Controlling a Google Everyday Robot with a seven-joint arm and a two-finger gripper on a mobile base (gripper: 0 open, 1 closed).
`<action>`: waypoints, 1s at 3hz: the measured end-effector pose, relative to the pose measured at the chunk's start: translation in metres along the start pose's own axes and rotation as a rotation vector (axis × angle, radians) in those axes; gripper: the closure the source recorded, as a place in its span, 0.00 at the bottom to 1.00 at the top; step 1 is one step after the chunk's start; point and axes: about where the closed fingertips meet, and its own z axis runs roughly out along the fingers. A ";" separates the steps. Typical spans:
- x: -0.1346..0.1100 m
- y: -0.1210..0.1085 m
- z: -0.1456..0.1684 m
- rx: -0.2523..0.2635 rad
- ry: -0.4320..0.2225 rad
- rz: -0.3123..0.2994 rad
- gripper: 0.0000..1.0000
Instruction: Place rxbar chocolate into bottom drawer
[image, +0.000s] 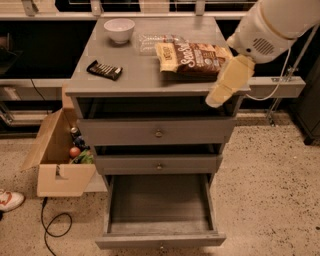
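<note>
My gripper (217, 100), fingers (227, 85) open and empty, hangs at the counter's (150, 77) 4 o'clock corner; rxbar chocolate (104, 70) lies toward my 9 o'clock, long axis 10-to-4

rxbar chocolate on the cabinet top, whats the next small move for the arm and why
Probably swing the pincer leftward over the cabinet top toward the rxbar chocolate: the pincer hangs at the right front corner, the bar lies untouched near the left edge, and the bottom drawer already stands open.
</note>
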 end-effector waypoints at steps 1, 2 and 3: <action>-0.047 -0.027 0.033 -0.017 -0.106 0.068 0.00; -0.084 -0.045 0.074 -0.049 -0.188 0.189 0.00; -0.118 -0.050 0.124 -0.093 -0.269 0.231 0.00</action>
